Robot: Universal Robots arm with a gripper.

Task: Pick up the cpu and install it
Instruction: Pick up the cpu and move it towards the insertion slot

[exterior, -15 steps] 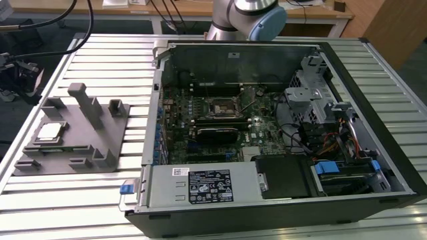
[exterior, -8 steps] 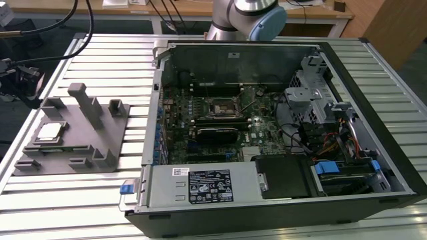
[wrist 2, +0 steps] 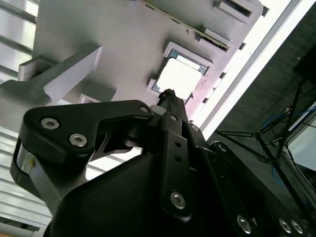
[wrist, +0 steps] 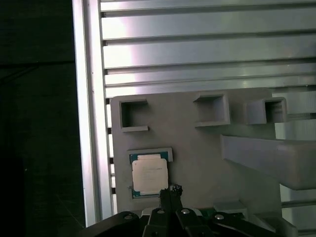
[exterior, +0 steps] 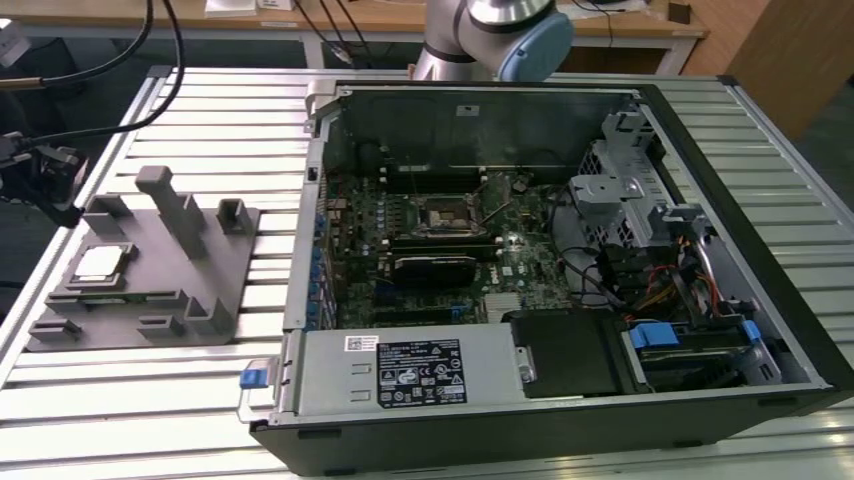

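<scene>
The cpu (exterior: 100,262) is a small pale silver square lying flat in a recess of the grey block (exterior: 160,290), at the exterior view's left. It also shows in both wrist views, cpu (wrist 2: 180,76) and cpu (wrist: 149,175). My gripper (wrist: 170,190) hovers above the block, just beside one edge of the chip and apart from it. Its thin black fingers are pressed together with nothing between them, and the tip of the gripper (wrist 2: 168,94) points at the chip's rim. The black socket (exterior: 441,213) sits on the motherboard inside the open computer case.
The grey block has a tall upright post (exterior: 167,205) close to the chip. The open computer case (exterior: 534,260) holds cables, drive cages and a power supply. The slatted metal table (exterior: 200,110) ends close to the block at the exterior view's left.
</scene>
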